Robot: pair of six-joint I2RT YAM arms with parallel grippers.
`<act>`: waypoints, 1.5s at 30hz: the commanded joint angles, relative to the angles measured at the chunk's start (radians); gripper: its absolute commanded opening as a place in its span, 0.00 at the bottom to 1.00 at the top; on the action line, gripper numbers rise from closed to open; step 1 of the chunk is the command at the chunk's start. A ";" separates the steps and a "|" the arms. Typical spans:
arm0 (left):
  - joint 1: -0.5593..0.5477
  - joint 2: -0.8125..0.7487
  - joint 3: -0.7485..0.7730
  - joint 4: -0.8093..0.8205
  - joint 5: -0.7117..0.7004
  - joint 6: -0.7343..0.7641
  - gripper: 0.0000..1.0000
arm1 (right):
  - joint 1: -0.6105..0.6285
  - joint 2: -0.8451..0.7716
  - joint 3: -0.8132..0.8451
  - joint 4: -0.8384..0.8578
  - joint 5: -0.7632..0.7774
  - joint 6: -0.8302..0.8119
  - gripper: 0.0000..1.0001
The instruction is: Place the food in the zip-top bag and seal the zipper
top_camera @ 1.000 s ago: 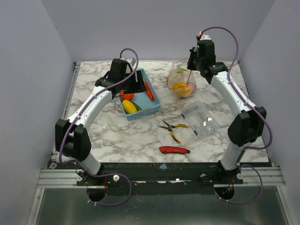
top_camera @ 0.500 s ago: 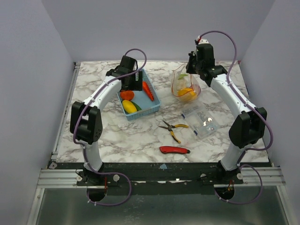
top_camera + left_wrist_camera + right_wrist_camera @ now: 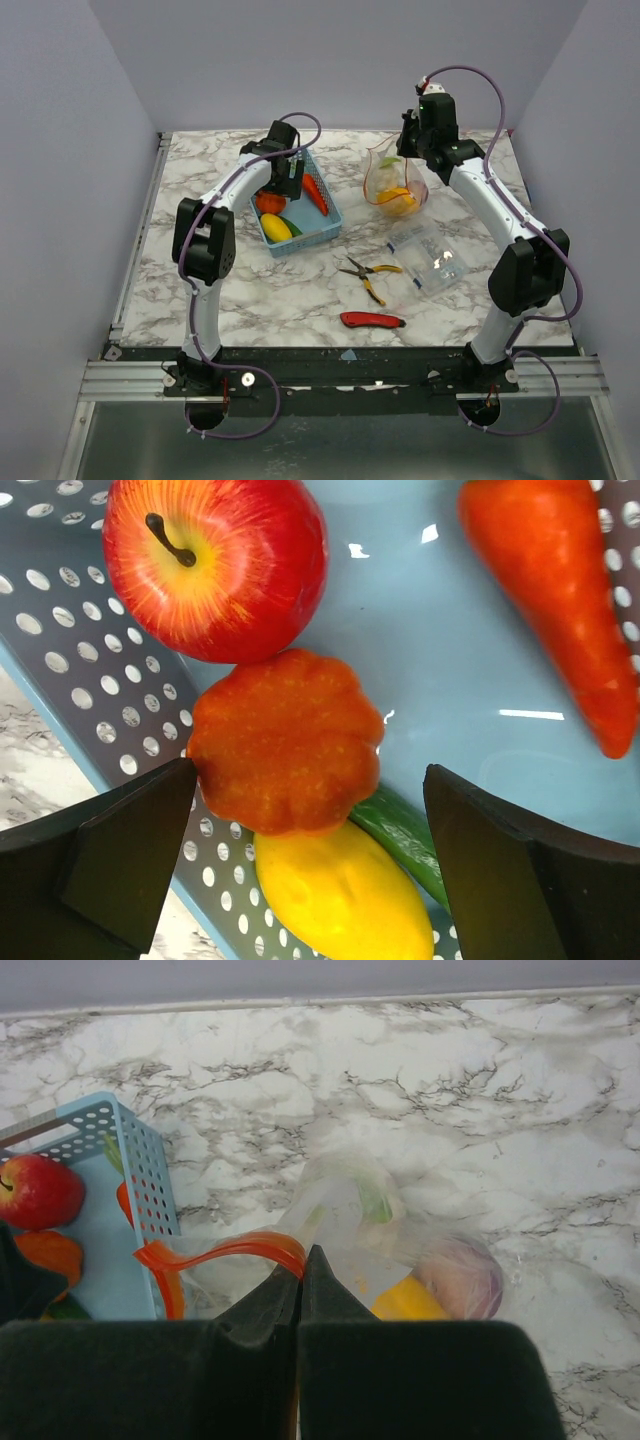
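Since the earlier frame the left arm has folded in toward the basket [image 3: 325, 232], and the left hand [image 3: 290, 172] now hangs over its left side. The right arm and the zip-top bag [image 3: 392, 182] have barely shifted.

The left hand [image 3: 310, 820] is open, its dark fingers spread either side of a ribbed orange pumpkin [image 3: 285, 740]. Around the pumpkin lie:
- a glossy red apple [image 3: 215, 560], touching it on the far side
- a smooth yellow piece [image 3: 340, 900] on the near side
- a green piece [image 3: 405, 835], half hidden
- a tapered red-orange carrot [image 3: 560, 600], apart on bare basket floor

The basket is light blue plastic with perforated walls (tight on the left, roomier toward the carrot).

The right hand [image 3: 300, 1290] is closed, pinching the bag's [image 3: 370, 1230] thin film at the mouth. The red-orange zipper [image 3: 230, 1250] curls out to the left. Yellow [image 3: 405, 1300], purple [image 3: 460, 1278] and green [image 3: 375, 1202] food sits inside the bag, at the far right of the marble desk [image 3: 260, 290].

Pliers [image 3: 368, 272], a clear packet [image 3: 428, 255] and a red knife [image 3: 372, 320] lie nearer, all but the packet well apart from the bag.
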 commanded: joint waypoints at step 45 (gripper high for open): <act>-0.228 -0.513 -0.342 0.653 0.553 -0.239 0.44 | -0.002 -0.057 -0.018 0.053 -0.083 0.025 0.00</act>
